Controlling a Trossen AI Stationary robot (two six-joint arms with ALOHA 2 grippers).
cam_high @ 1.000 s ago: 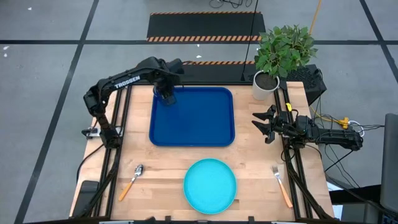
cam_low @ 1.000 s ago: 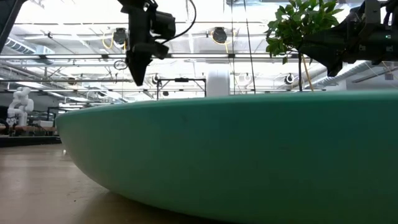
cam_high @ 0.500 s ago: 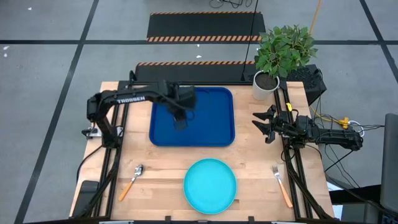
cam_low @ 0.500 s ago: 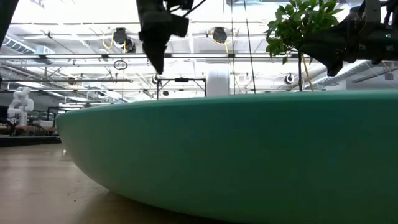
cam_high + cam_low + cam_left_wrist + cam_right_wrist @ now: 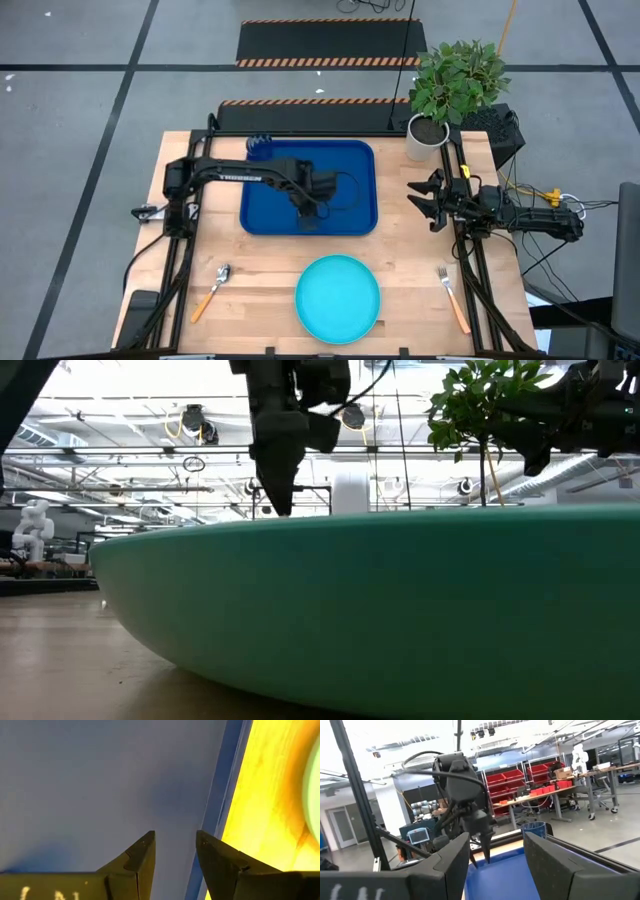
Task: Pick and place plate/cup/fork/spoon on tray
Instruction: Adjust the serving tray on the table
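Left gripper (image 5: 308,215), jaws released and empty, over tray (image 5: 350,160); cup (image 5: 259,147) at tray's far corner.

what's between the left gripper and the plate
In the high view, only the tray's near rim and bare table lie between the left gripper and plate.

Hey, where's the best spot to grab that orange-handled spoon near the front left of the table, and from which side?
Probably the orange handle of the small spoon, about midway along it, approached from straight above. It lies flat on the wooden table, slanted, silver bowl toward the dark blue tray, so the fingers should close across the thin handle. The left gripper, open over the tray, is nearer than the right gripper.
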